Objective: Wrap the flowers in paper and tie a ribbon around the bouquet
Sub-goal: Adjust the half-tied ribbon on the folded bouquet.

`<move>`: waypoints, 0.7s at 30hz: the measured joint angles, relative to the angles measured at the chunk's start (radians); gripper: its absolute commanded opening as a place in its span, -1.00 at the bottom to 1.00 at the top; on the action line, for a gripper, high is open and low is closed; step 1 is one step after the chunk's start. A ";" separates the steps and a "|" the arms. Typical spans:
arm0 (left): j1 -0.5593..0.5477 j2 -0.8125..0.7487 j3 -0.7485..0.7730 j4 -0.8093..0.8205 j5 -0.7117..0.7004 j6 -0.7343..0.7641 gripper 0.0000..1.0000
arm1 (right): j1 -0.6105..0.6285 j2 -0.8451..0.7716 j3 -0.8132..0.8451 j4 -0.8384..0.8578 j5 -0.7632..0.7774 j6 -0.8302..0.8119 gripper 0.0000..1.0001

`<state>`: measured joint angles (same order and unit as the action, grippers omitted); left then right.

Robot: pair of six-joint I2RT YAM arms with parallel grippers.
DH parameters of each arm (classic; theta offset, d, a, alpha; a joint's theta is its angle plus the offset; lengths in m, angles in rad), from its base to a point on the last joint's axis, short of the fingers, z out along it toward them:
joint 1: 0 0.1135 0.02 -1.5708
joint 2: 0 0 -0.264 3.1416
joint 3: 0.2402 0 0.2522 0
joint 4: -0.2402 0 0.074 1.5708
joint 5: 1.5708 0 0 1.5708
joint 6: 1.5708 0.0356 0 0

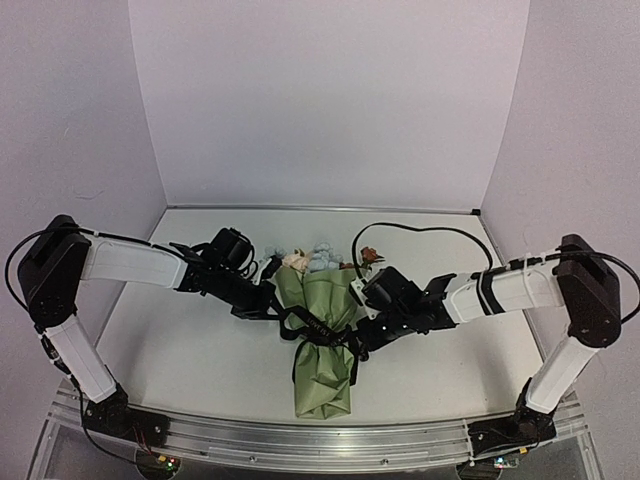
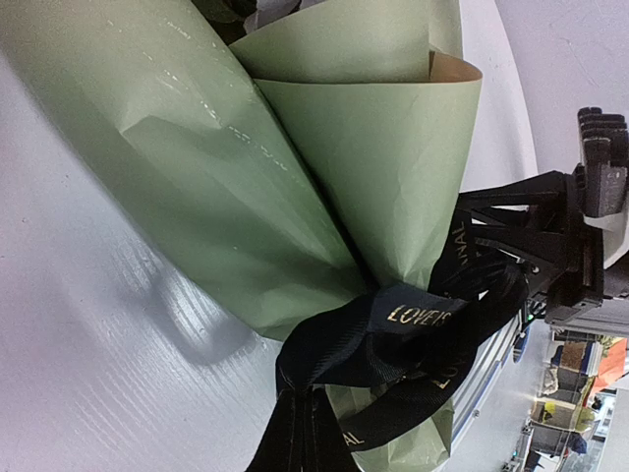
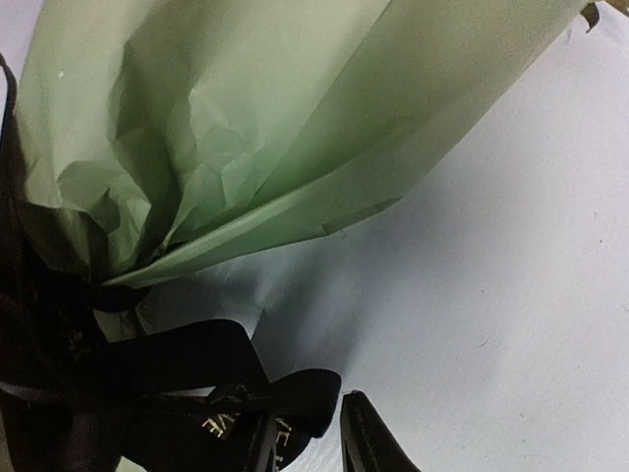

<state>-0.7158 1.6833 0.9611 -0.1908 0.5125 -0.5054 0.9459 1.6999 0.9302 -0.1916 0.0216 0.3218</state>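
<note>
Grippers: left gripper point(image 1: 272, 298): closed, pinching strands of the ribbon point(image 1: 318, 328), which run in loose curves from it to the bundle's waist. right gripper point(image 1: 358, 330): at the waist from the other side; one dark fingertip point(image 3: 369, 438) shows just beside a ribbon end, and I cannot tell whether the jaws are open or closed.

Arms: mirrored. Each upper link rises from its base at the near edge to a raised elbow by the side wall. Each white forearm then reaches inward and down, so the wrists meet low over the middle of the table point(image 1: 200, 350).

Bouquet point(image 1: 322, 300): lying flat at table centre, between the two grippers. Long axis runs near to far. Flowers point(image 1: 318, 260), pale blue and cream, point to the back wall. Paper point(image 1: 325, 385), olive green, flares again below the waist toward the arm bases.

Ribbon: black, pale lettering, looped around the pinched waist.
</note>
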 measured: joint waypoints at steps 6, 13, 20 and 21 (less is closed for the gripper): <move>0.000 -0.001 -0.003 0.007 0.000 -0.008 -1.00 | 0.000 0.024 0.001 -0.008 0.018 0.004 -1.00; 0.000 -0.012 -0.041 0.033 -0.012 -0.025 -1.00 | 0.000 0.017 0.001 -0.089 0.080 0.030 -1.00; 0.000 -0.034 -0.098 0.068 -0.019 -0.049 -1.00 | 0.002 -0.047 0.001 -0.229 0.159 0.087 -1.00; 0.000 -0.034 -0.102 0.069 -0.020 -0.050 -1.00 | 0.002 -0.055 0.001 -0.246 0.168 0.096 -1.00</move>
<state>-0.7158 1.6493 0.8593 -0.1216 0.4922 -0.5554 0.9481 1.6453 0.9311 -0.4373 0.1899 0.4174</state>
